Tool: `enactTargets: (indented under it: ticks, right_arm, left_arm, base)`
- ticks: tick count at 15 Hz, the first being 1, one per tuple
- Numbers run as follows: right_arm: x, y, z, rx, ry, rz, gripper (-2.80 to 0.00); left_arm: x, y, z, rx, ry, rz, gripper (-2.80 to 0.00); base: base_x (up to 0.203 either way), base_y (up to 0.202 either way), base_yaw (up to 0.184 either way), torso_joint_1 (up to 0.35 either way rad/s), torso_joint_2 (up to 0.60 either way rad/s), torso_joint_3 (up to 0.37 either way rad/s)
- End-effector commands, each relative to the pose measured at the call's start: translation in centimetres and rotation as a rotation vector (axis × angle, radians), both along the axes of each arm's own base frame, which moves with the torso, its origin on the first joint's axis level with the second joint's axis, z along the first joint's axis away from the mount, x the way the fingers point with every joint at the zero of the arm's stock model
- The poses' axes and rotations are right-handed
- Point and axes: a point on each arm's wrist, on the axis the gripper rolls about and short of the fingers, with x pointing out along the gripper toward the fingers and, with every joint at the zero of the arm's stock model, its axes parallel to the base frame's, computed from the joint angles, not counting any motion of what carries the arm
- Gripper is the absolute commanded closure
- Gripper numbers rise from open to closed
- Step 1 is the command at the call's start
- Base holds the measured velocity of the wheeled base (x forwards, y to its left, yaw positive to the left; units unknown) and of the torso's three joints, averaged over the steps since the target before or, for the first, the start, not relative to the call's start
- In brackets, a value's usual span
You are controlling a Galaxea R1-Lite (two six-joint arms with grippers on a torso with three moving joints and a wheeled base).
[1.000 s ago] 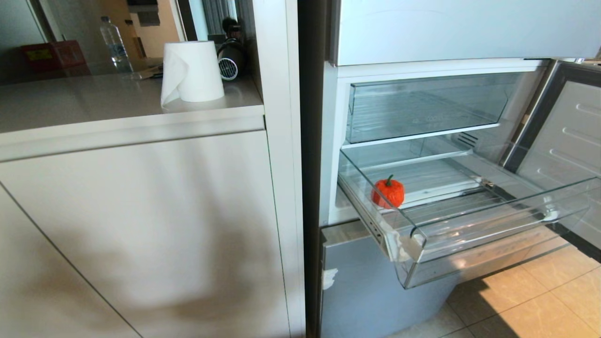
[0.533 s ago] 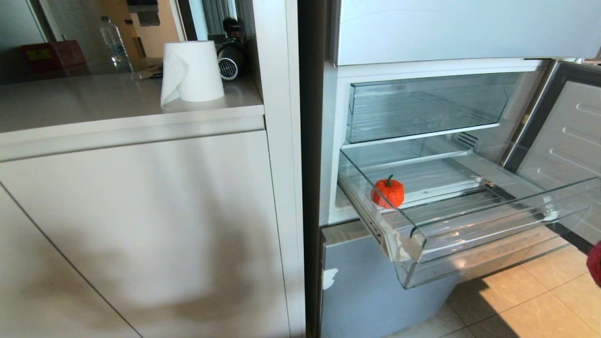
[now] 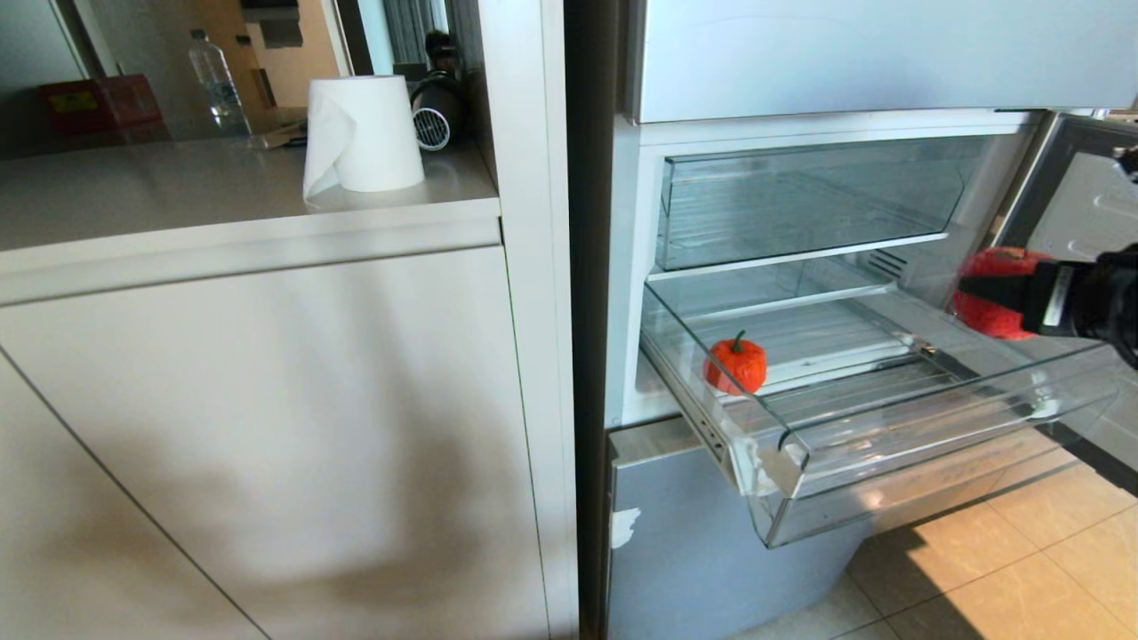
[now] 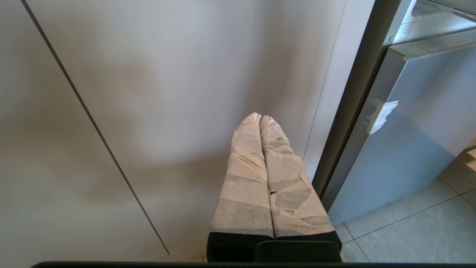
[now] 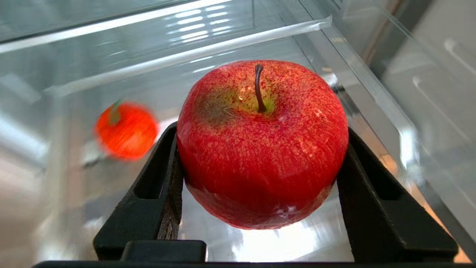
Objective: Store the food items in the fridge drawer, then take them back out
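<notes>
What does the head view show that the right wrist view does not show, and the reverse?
Only the head view shows the paper towel roll on the counter, the upper clear drawer, and the tape scrap on the grey door below the pulled-out drawer. Only the right wrist view shows the apple's stem and both fingers of the right end effector pressing its sides. Both show the apple, the orange pepper and the drawer.
</notes>
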Motion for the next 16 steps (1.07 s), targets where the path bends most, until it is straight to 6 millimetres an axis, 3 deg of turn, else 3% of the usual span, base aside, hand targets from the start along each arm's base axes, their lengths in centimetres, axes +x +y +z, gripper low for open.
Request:
enactTargets:
  ticks: [1, 5, 7, 16]
  right_arm:
    - [6.1, -0.2, -2.9, 0.000, 0.109, -0.009, 0.00]
    - [12.3, -0.3, -5.4, -0.008, 0.111, -0.016, 0.00]
    - [14.4, -0.4, -6.6, -0.014, 0.077, -0.015, 0.00]
    - [18.8, -0.4, -9.3, -0.022, 0.092, -0.013, 0.00]
  left_arm:
    - [0.0, 0.0, 0.0, 0.000, 0.000, 0.000, 0.00]
    - [0.0, 0.0, 0.0, 0.000, 0.000, 0.000, 0.00]
    - [0.0, 0.0, 0.0, 0.000, 0.000, 0.000, 0.00]
    - [0.0, 0.0, 0.0, 0.000, 0.000, 0.000, 0.00]
  base:
    - [0.000, 0.000, 0.000, 0.000, 0.00, 0.000]
    - [0.000, 0.000, 0.000, 0.000, 0.00, 0.000]
    - [0.000, 0.000, 0.000, 0.000, 0.00, 0.000]
    - [0.000, 0.000, 0.000, 0.000, 0.00, 0.000]
